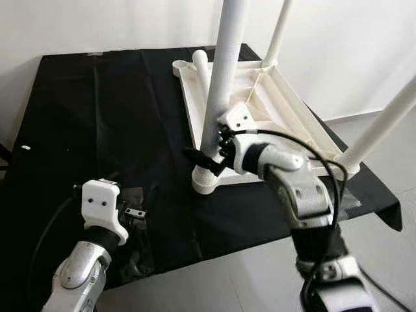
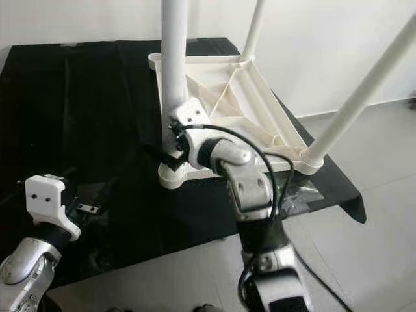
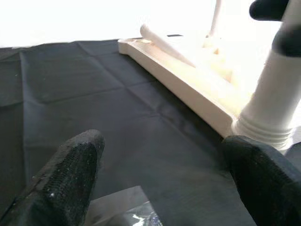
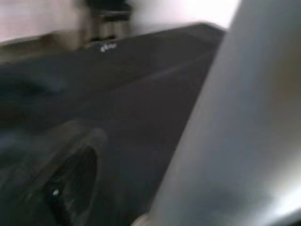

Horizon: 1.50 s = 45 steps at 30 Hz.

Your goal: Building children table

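I see the white tabletop lying upside down on the black cloth, at about 1 o'clock from me. Three legs stand upright in its corners: the near leg, one at the far corner and one at the right corner. The fourth leg lies loose, resting on the far left corner at 12 o'clock, with its long axis pointing away from me.

My right end effector is at the base of the near leg, just above the socket. Its black fingers are around the leg but open, not gripping it. The leg axis is vertical and my fingers come from its right side.

My left end effector hovers low over the cloth at 10 o'clock, wide open and holding nothing. A small clear plastic bag lies just beside it.

For the loose leg, the left arm seems nearer and free, but it must reach far forward.
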Motion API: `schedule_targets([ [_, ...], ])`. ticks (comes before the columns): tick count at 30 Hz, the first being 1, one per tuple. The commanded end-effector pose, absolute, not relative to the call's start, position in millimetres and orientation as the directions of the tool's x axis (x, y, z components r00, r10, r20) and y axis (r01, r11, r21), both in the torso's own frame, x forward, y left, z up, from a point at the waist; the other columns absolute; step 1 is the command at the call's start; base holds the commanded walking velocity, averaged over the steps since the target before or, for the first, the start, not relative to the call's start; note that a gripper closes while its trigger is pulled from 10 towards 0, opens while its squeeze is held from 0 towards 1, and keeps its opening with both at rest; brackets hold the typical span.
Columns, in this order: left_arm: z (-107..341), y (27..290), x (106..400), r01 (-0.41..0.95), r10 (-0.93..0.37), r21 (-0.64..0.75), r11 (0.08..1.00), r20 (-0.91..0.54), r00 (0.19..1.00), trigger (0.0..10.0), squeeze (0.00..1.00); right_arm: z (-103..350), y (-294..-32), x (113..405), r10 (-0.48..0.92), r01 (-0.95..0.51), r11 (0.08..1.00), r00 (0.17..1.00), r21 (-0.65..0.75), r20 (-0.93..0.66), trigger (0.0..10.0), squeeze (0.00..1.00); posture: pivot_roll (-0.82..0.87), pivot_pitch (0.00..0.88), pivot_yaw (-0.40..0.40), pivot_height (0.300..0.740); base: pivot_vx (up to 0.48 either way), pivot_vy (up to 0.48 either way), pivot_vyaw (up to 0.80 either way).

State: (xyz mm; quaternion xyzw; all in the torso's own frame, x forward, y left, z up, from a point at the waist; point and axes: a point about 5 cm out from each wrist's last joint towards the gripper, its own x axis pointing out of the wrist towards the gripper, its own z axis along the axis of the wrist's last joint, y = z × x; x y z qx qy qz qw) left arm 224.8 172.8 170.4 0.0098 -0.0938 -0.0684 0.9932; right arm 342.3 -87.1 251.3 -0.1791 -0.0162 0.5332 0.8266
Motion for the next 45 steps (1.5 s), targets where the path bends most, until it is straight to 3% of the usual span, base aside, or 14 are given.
schedule_targets([
  [1,166.8,171.6,223.6,0.137,-0.141,0.032,0.99,0.177,0.974,10.0,0.0,251.1,-84.1,339.8,0.939,-0.917,0.234,0.3,-0.323,-0.171,10.0,0.0,-0.03,0.15,-0.106,0.74,0.0,0.0,0.0],
  [4,168.1,169.8,221.0,0.139,-0.142,0.03,0.99,0.183,0.973,10.0,0.0,261.7,-87.2,353.7,0.965,-0.943,0.126,0.188,-0.308,-0.182,10.0,0.0,0.0,0.172,-0.116,0.74,0.0,0.0,0.0],
  [11,168.9,168.4,217.5,0.14,-0.143,0.032,0.99,0.186,0.972,10.0,0.0,269.3,-81.9,364.0,0.973,-0.95,0.074,0.135,-0.304,-0.185,10.0,0.0,0.01,0.188,-0.122,0.74,0.0,0.0,0.0],
  [12,169.4,167.7,215.5,0.14,-0.143,0.032,0.99,0.185,0.972,10.0,0.0,273.0,-81.0,369.5,0.971,-0.951,0.046,0.114,-0.305,-0.208,3.4,0.0,0.02,0.199,-0.129,0.74,0.0,0.0,0.0],
  [14,169.7,167.3,214.9,0.139,-0.142,0.03,0.99,0.185,0.972,10.0,0.0,273.8,-81.5,370.6,0.971,-0.952,0.035,0.105,-0.303,-0.217,3.4,0.0,0.02,0.2,-0.13,0.74,0.0,0.0,0.0],
  [15,169.9,167.1,214.7,0.138,-0.141,0.028,0.99,0.185,0.973,10.0,0.0,275.3,-83.3,372.3,0.971,-0.956,0.012,0.081,-0.293,-0.224,0.0,0.0,0.03,0.204,-0.134,0.74,0.0,0.0,0.0],
  [28,170.3,167.8,216.8,0.13,-0.131,0.021,0.991,0.194,0.972,10.0,0.0,269.0,-107.7,366.7,0.978,-0.96,-0.068,-0.01,-0.272,-0.208,0.0,0.0,-0.02,0.201,-0.136,0.74,0.0,0.0,0.0],
  [33,170.7,169.0,219.0,0.129,-0.131,0.02,0.991,0.197,0.972,10.0,0.0,249.5,-110.8,358.3,0.987,-0.945,0.075,0.116,-0.317,-0.113,0.0,0.0,-0.04,0.196,-0.14,0.74,0.0,0.0,0.0],
  [34,170.8,170.5,219.8,0.128,-0.129,0.021,0.992,0.198,0.972,10.0,0.0,234.6,-102.4,354.8,0.961,-0.934,0.25,0.271,-0.256,-0.052,0.0,0.0,-0.06,0.19,-0.132,0.74,0.0,0.0,0.0],
  [35,170.5,173.2,221.5,0.125,-0.128,0.026,0.992,0.198,0.972,10.0,0.0,212.3,-96.0,353.2,0.757,-0.748,0.65,0.653,-0.135,0.033,0.0,0.0,-0.07,0.185,-0.111,0.74,0.0,0.0,0.0],
  [36,170.6,175.5,223.6,0.125,-0.129,0.032,0.992,0.197,0.972,10.0,0.0,175.7,-101.7,320.5,0.608,-0.612,0.785,0.791,-0.094,-0.067,0.0,0.0,-0.07,0.183,-0.103,0.74,0.0,0.0,0.0],
  [38,170.8,177.4,225.6,0.125,-0.13,0.035,0.992,0.196,0.972,10.0,0.0,157.6,-108.9,293.9,0.497,-0.51,0.856,0.857,-0.084,-0.138,0.0,0.0,-0.07,0.184,-0.103,0.74,0.0,0.0,0.0],
  [40,169.3,181.3,228.1,0.131,-0.136,0.038,0.991,0.19,0.972,10.0,0.0,148.5,-115.3,267.8,0.499,-0.528,0.844,0.838,-0.095,-0.22,0.0,0.0,-0.1,0.168,-0.073,0.74,0.0,0.0,0.0],
  [45,168.3,184.5,231.6,0.143,-0.148,0.042,0.989,0.186,0.971,10.0,0.0,162.2,-119.0,271.7,0.5,-0.528,0.842,0.842,-0.114,-0.204,0.0,0.0,-0.09,0.159,-0.069,0.74,0.0,0.0,0.0],
])
